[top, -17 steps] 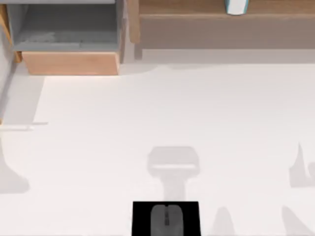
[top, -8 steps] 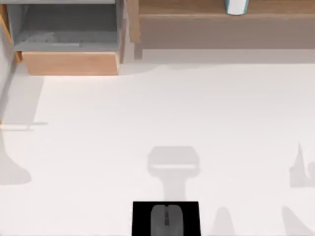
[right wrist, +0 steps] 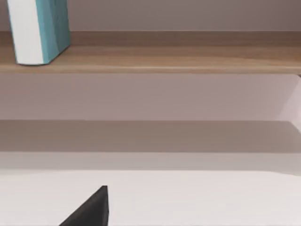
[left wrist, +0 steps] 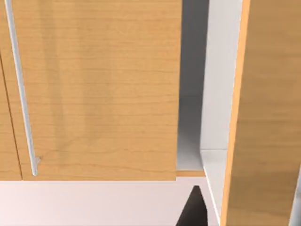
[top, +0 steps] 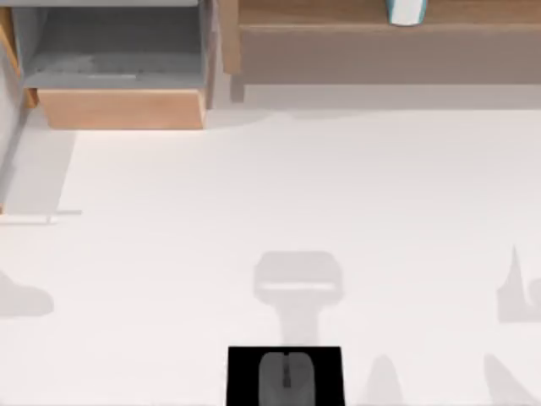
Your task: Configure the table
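The tabletop (top: pixel 338 186) is the large white surface across the top view, and most of it is bare. At 6 o'clock on its near edge lies a black mouse pad (top: pixel 241 376) with a grey mouse (top: pixel 285 378) on it. At 11 o'clock stands a grey box with a wood front (top: pixel 118 108); its door looks open, because the grey inside is open to the camera. At 1 o'clock there is a wooden shelf unit (top: pixel 380 42), and on it stands a white and teal book (top: pixel 406 10).

The left wrist view looks at a wood door with a thin metal handle (left wrist: pixel 21 89), and a dark fingertip (left wrist: pixel 194 209) of the left claw shows near the gap beside it. The right wrist view looks at the shelf with the same book (right wrist: pixel 37 30), and one dark fingertip (right wrist: pixel 89 209) of the right claw shows above the tabletop. For both claws I cannot tell whether the fingers are apart or together.

I think the task is at an early step, because nothing is held. The risks I see: the left claw is near the wood panels and could hit an edge if it goes forward without aligning. The book stands upright and looks narrow, so a push from the side may tip it.
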### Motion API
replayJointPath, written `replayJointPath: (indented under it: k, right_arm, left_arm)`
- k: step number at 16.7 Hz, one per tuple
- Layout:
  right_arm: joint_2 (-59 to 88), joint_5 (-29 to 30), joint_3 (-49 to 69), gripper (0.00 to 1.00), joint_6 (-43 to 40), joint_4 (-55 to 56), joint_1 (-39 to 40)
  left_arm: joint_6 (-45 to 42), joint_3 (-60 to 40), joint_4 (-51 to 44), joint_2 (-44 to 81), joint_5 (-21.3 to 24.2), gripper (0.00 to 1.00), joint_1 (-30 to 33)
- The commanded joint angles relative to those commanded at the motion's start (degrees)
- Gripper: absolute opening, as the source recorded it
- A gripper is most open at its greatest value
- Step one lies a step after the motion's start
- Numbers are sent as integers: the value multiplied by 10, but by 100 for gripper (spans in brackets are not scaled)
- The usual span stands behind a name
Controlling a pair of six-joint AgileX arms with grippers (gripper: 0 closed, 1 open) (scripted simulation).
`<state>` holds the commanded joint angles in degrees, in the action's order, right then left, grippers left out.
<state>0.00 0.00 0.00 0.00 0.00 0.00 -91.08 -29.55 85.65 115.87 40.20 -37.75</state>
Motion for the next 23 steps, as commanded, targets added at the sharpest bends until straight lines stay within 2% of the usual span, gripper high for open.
replayJointPath:
  k: [3,4,13,20,23]
  right_arm:
    - [0,0,0,100,0,0,0]
    - [0,0,0,100,0,0,0]
    - [0,0,0,100,0,0,0]
    - [0,0,0,100,0,0,0]
    - [0,0,0,100,0,0,0]
  left_arm:
    - [0,0,0,0,0,2,0]
    - [0,0,0,0,0,0,0]
    - [2,-1,-6,7,-2,0,1]
    - [6,-119,-72,53,-64,0,63]
    - [5,-125,-76,58,-69,0,68]
